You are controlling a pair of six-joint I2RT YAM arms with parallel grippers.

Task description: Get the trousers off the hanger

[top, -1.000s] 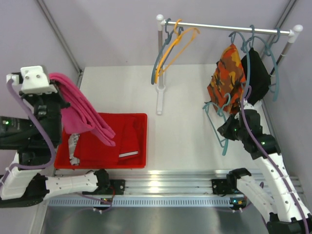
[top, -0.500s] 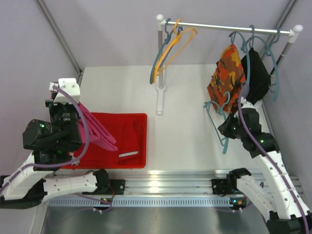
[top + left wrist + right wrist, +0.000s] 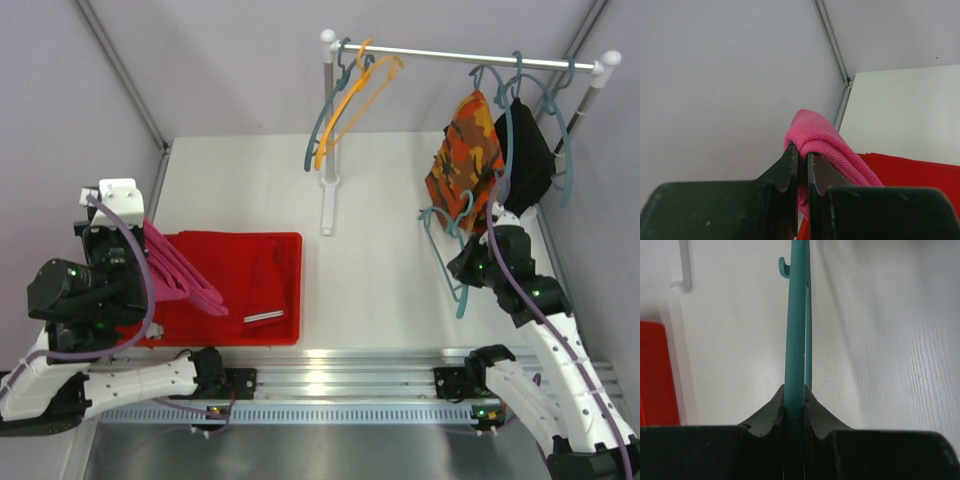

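Trousers, four counted in the top view.

1. Magenta pink ribbed-knit soft cloth trousers: a fold is pinched between the closed fingers of the left gripper; the cloth drapes in long folds over the left rim of the red rectangular plastic tray.
2. Red soft cloth trousers: lying crumpled inside the tray.
3. Orange camouflage cloth trousers: hanging at the right part of the metal rail.
4. Plain black cloth trousers: hanging just beside the camouflage pair, further right.

Right gripper: closed on the thin bar of one teal plastic hanger, which is off the rail and bare, low over the white table.

Left end of the rail: one orange wire-thin hanger and at least one teal hanger, both bare.
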